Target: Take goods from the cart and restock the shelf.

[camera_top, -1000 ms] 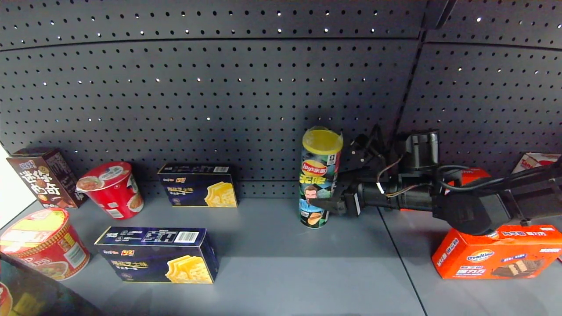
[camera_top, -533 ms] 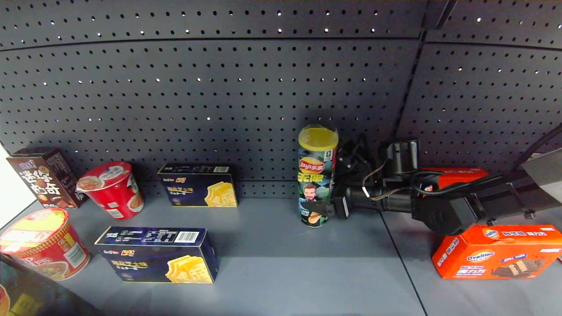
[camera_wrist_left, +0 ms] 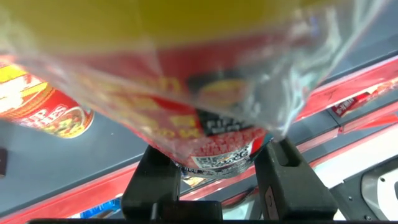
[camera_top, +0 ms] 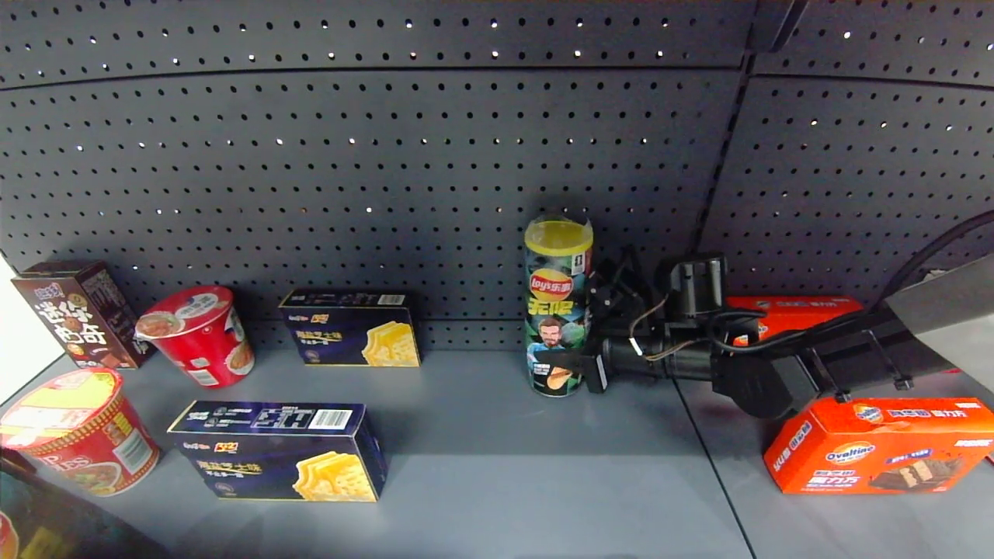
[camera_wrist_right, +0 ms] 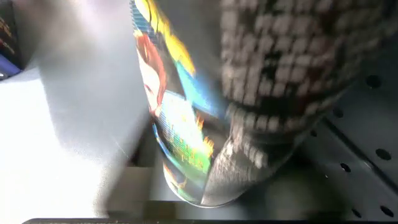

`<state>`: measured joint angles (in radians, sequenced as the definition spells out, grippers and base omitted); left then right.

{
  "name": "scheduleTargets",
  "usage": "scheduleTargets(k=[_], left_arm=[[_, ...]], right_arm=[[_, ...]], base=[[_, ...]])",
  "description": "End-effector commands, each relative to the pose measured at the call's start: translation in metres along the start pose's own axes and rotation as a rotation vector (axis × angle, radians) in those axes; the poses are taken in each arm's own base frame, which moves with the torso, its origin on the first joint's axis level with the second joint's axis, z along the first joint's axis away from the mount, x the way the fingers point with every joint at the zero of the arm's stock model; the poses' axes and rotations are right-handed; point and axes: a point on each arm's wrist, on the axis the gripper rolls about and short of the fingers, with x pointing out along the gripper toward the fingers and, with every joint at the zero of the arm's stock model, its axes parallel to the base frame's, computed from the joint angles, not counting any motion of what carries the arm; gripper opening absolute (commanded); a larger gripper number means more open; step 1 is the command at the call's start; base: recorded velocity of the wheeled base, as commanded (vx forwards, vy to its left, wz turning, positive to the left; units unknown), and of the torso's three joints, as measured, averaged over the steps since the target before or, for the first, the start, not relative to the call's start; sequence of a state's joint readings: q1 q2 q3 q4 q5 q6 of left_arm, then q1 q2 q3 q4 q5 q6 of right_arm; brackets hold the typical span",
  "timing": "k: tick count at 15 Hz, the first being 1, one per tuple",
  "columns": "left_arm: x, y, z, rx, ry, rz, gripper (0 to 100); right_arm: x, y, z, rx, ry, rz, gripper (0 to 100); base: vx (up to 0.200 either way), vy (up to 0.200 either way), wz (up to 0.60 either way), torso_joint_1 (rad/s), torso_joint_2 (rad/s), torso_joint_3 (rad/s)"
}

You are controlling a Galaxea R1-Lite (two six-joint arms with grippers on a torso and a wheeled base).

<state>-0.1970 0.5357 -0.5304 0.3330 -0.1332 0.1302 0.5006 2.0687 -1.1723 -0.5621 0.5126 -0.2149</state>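
- Head view, item: chips can (camera_top: pixel 557 307), yellow lid, upright, standing near the pegboard back panel (camera_top: pixel 388 171) on the grey shelf (camera_top: pixel 481 466). I cannot tell whether its base rests on the deck or hangs just above it.
- Head view, holder: right gripper (camera_top: pixel 567 363), arm coming in from the right, claw clamped around the can's lower third.
- Head view, neighbours: rear blue cracker box (camera_top: pixel 353 326) is well apart to the left and the rear orange box (camera_top: pixel 792 310) sits behind the arm. The front orange box (camera_top: pixel 881 446) lies just beneath the arm.
- Left wrist view: left gripper (camera_wrist_left: pixel 217 183) has a finger on either side of a film-wrapped cup noodle (camera_wrist_left: pixel 205 118), apparently gripping it. A second cup (camera_wrist_left: pixel 43 109) lies to the left.
- Right wrist view: the can sits between the blurred fingers, with the perforated panel close behind.
- Risk, release: the can is tall and narrow and is held low. If the claw opens before the base is flat on the deck, it may topple.
- Risk, withdrawal: a finger that drags on the label as the arm backs out may pull the can over.
- Risk, clearance: an arm that sags on retreat may knock the front orange box.
- Risk, left load: slack film may let the cup noodle slip.
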Motion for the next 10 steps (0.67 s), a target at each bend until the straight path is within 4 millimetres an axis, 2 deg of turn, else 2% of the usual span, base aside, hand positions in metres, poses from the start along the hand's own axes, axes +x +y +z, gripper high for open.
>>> scheduleTargets(k=[1, 4, 6, 7, 10], left_arm=[[0.000, 0.000, -0.001, -0.002, 0.004, 0.004, 0], [-0.001, 0.000, -0.001, -0.005, -0.002, 0.006, 0], [-0.001, 0.000, -0.001, -0.019, -0.008, 0.007, 0], [-0.003, 0.000, 0.002, -0.018, -0.018, 0.008, 0], [-0.007, 0.000, 0.001, -0.018, -0.036, 0.027, 0]], right_arm=[[-0.004, 0.002, 0.001, 0.000, 0.002, 0.003, 0], [-0.014, 0.013, 0.007, -0.006, -0.002, 0.015, 0], [-0.030, 0.032, 0.014, -0.016, -0.010, 0.039, 0], [-0.044, 0.047, 0.016, -0.020, -0.008, 0.055, 0], [-0.081, 0.073, 0.012, -0.016, 0.013, 0.065, 0]], base=[[0.000, 0.000, 0.00, 0.000, 0.00, 0.000], [0.000, 0.000, 0.00, 0.000, 0.00, 0.000], [0.000, 0.000, 0.00, 0.000, 0.00, 0.000], [0.000, 0.000, 0.00, 0.000, 0.00, 0.000], [0.000, 0.000, 0.00, 0.000, 0.00, 0.000]])
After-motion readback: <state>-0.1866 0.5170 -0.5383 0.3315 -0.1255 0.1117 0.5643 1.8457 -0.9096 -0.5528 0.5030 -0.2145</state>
